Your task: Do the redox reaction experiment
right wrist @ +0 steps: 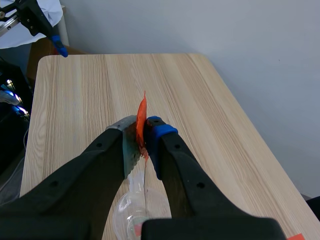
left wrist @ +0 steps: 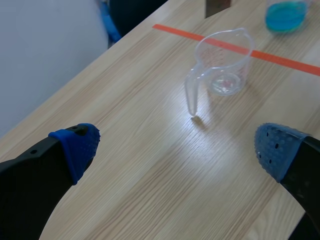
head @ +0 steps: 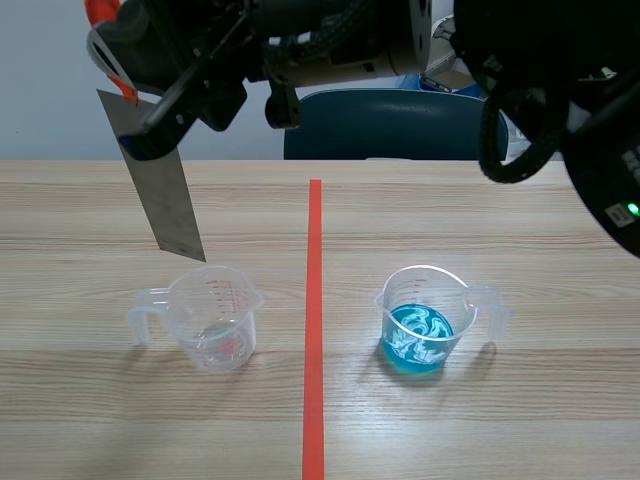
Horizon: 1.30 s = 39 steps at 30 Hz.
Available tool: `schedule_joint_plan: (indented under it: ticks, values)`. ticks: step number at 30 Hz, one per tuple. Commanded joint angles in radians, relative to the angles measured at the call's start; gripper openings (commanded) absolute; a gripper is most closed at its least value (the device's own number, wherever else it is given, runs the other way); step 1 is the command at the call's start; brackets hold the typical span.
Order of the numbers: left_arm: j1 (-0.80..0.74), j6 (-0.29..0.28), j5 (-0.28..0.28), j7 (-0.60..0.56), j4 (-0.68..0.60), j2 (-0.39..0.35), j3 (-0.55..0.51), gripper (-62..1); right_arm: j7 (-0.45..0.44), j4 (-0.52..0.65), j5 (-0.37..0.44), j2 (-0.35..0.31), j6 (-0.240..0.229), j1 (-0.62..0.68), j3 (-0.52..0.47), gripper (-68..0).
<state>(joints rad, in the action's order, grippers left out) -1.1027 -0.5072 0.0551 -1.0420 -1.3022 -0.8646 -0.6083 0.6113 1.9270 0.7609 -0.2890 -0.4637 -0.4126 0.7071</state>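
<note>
A grey metal strip [head: 165,185] with an orange upper end hangs tilted, its lower tip just above the rim of a clear beaker [head: 212,325] left of the red tape line. My right gripper [head: 165,110], reaching across the top from the right, is shut on the strip [right wrist: 131,150] near that orange end, with the clear beaker [right wrist: 134,215] below it. A second beaker [head: 420,335] holding blue liquid stands right of the line. My left gripper [left wrist: 177,150] is open and holds nothing, well short of the clear beaker [left wrist: 222,62]; the blue beaker [left wrist: 285,15] lies beyond.
A red tape line [head: 314,330] splits the wooden table [head: 480,230]. A blue chair back [head: 390,125] stands behind the far edge. The left arm's gripper [right wrist: 55,42] shows past the table's far end in the right wrist view.
</note>
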Motion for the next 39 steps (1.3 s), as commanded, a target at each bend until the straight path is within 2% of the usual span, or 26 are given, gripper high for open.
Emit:
schedule_joint_plan:
  ticks: [1,8,15,20,22,27,32,39]
  values:
    - [0.000,-0.018,-0.007,-0.046,-0.005,0.000,-0.002,1.4,-0.014,0.001,0.011,0.001,0.004,-0.019,-0.008,-66.5]
    - [0.000,-0.092,-0.103,-0.176,0.001,0.000,-0.002,1.4,-0.014,0.001,0.011,0.001,0.003,-0.014,-0.008,-66.5]
    - [0.000,-0.141,-0.108,-0.307,0.001,0.002,-0.002,1.4,-0.014,0.001,0.011,0.001,0.004,-0.014,-0.008,-66.5]
    - [0.000,-0.148,-0.212,-0.403,0.001,0.003,-0.002,1.4,-0.015,0.001,0.011,0.001,0.004,-0.014,-0.008,-66.5]
    - [0.000,-0.148,-0.233,-0.425,0.001,0.003,-0.002,1.4,-0.015,0.001,0.011,0.001,0.004,-0.014,-0.008,-66.5]
    - [0.000,-0.148,-0.237,-0.436,0.001,0.003,-0.002,1.4,-0.007,0.001,0.011,0.001,0.005,-0.014,-0.008,-66.5]
    - [0.000,-0.148,-0.237,-0.436,0.001,0.003,-0.002,1.4,-0.007,0.001,0.011,0.001,0.031,-0.014,-0.008,-66.5]
    - [0.000,-0.147,-0.237,-0.435,0.001,0.003,-0.002,1.4,-0.007,0.001,0.011,0.001,0.031,-0.014,-0.008,-66.5]
